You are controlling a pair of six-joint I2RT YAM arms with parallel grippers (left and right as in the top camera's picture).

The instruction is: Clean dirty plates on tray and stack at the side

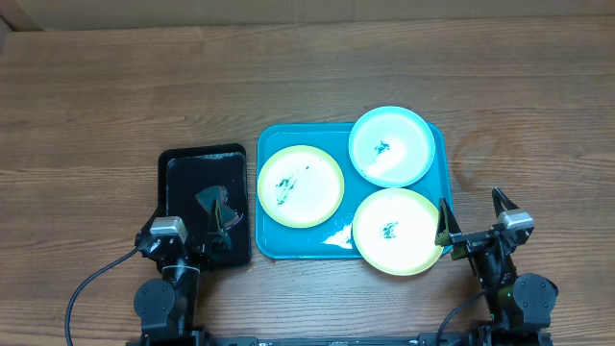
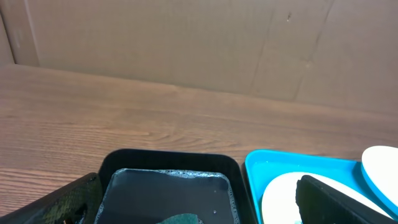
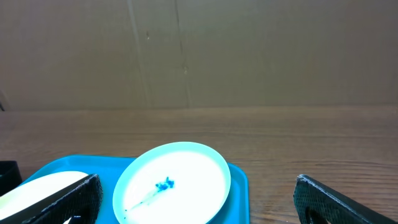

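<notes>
Dark fingertips (image 3: 74, 196) of the right gripper (image 3: 198, 183) are seen at both lower corners of the right wrist view, spread wide with nothing held between them. Beyond them a light blue plate (image 3: 171, 183) is shown with a small teal smear on its whitish centre, lying on the turquoise tray (image 3: 74, 167). A pale plate (image 3: 37, 186) is partly hidden behind the left-hand finger.

In the left wrist view, the left gripper (image 2: 198, 186) is likewise held apart and empty over a black tray (image 2: 168, 158) of wet, glossy contents. A greenish object (image 2: 180, 219) is cut off at the frame edge and cannot be identified.

Only from overhead is the full layout given. All three plates are seen on the tray (image 1: 288, 240): one yellow-green plate (image 1: 301, 186) at the left, the blue one (image 1: 391, 145) at the far right corner, and the second yellow-green plate (image 1: 397, 231) overhanging the near rim. Each is marked by a teal smear. A whitish smear (image 1: 336, 237) is seen on the tray floor. The wooden table (image 1: 96, 96) is shown around everything.
</notes>
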